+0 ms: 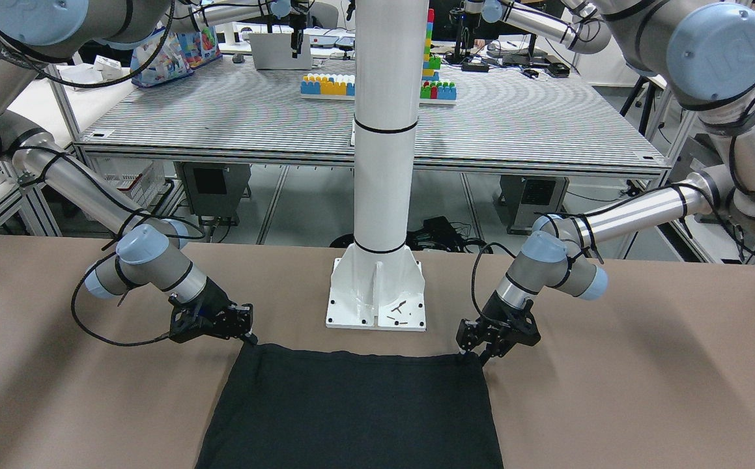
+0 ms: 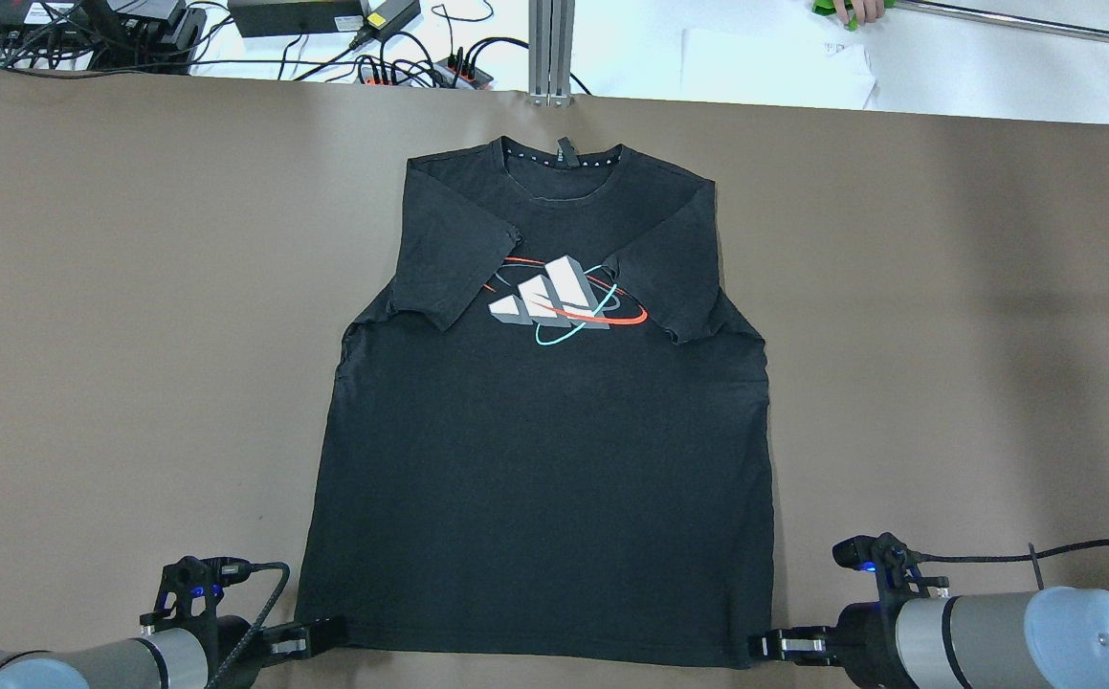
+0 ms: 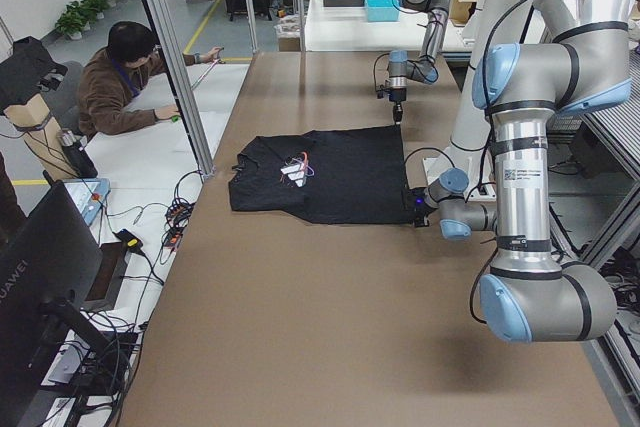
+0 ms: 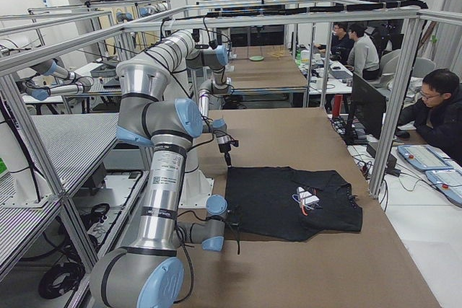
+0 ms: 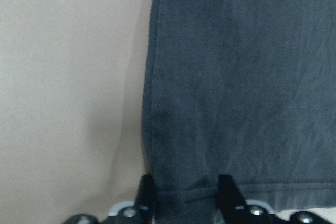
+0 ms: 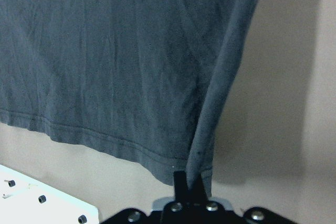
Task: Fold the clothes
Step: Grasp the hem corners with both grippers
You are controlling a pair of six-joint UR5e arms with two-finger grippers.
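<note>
**A:** Where does the shirt [image 2: 544, 450] lie from the two grippers?

**B:** Straight ahead of both, flat on the table [image 2: 133, 335]. Its long axis runs directly away from them. The hem [image 2: 516, 654] is at the fingertips and the collar [image 2: 562, 167] is at the far end. Each gripper is at one hem corner, so neither is nearer than the other.

**A:** What is the right gripper [image 6: 188, 174] doing?

**B:** Its jaws are narrow and pinched on the shirt's side edge just above the corner. A ridge of cloth rises from the fingers and runs forward. The rest of the shirt spreads ahead and to its left, with bare table on its right.

**A:** And the left gripper [image 5: 186, 182]?

**B:** It's different. The jaws stand apart with the hem corner between them. From its wrist view I'd judge it open around the cloth, not clamped. The shirt spreads ahead and to its right, and there is bare table on its left.

**A:** So what does the next move depend on?

**B:** Probably a fold along that long axis, with the hem carried forward towards the collar. Both corners would need to travel level. My guess is the left jaws must close first, or that corner will lag and skew the fold.
</note>
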